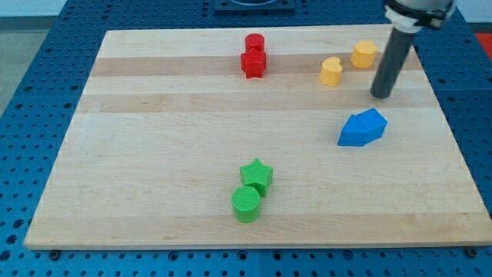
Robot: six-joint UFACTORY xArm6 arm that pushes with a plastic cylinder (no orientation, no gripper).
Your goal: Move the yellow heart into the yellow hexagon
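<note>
The robot's tip [380, 95] sits just right of the yellow heart [331, 71] and below the yellow hexagon [364, 55], touching neither; it's a bare rod with no fingers, so nothing's held.

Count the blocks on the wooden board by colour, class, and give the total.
Red: 2, a cylinder touching another red block.
Yellow: 2, a heart and a hexagon.
Blue: 2, pressed together.
Green: 2, a star and a cylinder.
Total: 8 blocks.
My tip rests to the view's right of the yellow pair.
</note>
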